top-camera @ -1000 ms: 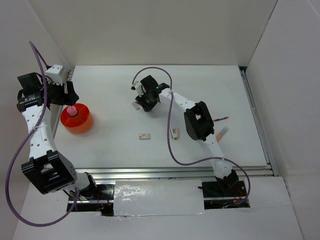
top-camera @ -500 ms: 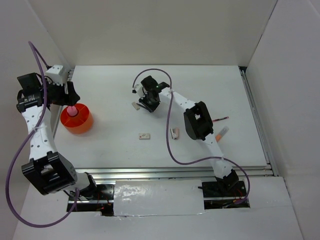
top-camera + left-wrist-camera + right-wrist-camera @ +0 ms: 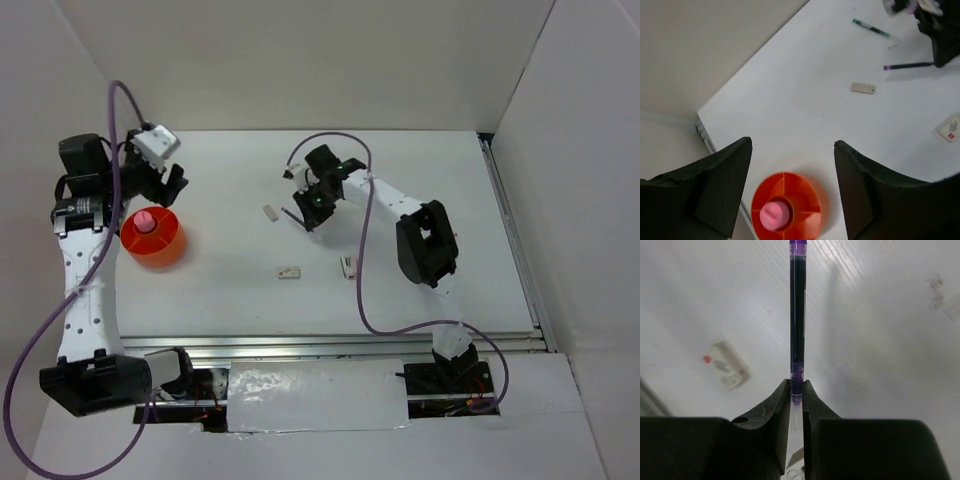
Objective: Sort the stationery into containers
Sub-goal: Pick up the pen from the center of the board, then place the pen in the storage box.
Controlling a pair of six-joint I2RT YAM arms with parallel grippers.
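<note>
Pinching a thin dark pen with purple ends near one end, the right gripper stands almost closed above the white surface; a small white eraser-like block with a red mark lies off to one side. The left gripper hangs wide open and empty over a low round orange-red plastic tub, in which a pink stubby cylinder sits.

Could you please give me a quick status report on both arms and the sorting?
Left gripper open near orange tub, pink cylinder inside. Right gripper shut on purple pen. White block lies between pen and tub.
</note>
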